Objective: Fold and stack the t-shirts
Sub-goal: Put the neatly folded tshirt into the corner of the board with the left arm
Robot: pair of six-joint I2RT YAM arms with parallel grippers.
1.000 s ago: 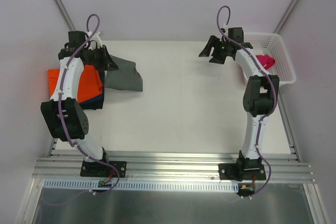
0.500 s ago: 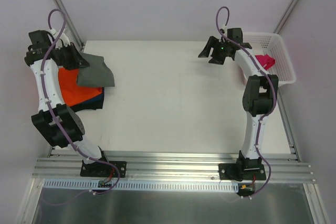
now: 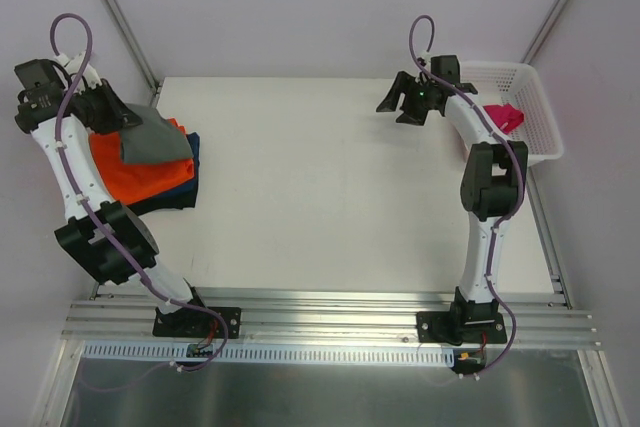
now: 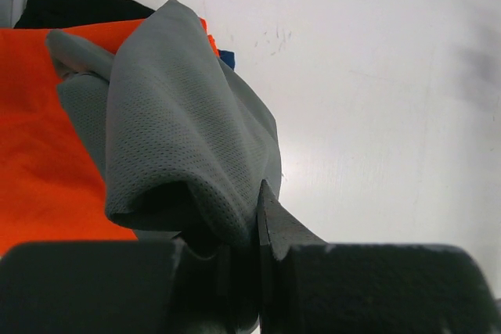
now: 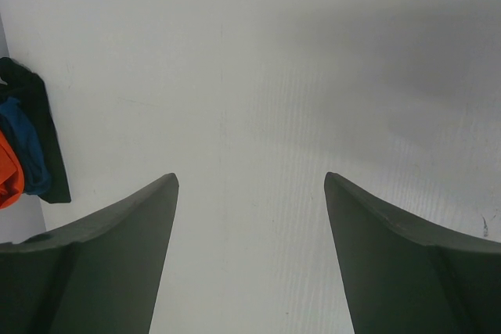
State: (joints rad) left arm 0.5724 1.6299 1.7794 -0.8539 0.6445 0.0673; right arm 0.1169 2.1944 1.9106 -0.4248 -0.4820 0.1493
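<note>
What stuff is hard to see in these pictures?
- Top view: navy shirt mostly under the orange shirt.
- Top view: pink shirt partly behind the right arm and basket wall.
- Left wrist view: left end effector tips buried in the grey shirt.

My left pincer (image 4: 246, 224) and right pincer (image 5: 250, 181) are black. The grey t-shirt (image 4: 180, 115) shows fine mesh; orange t-shirt (image 4: 39, 154), navy t-shirt (image 3: 193, 162), magenta t-shirt (image 3: 505, 117) plain; basket (image 3: 541, 97), desk (image 3: 330, 197) white.
</note>
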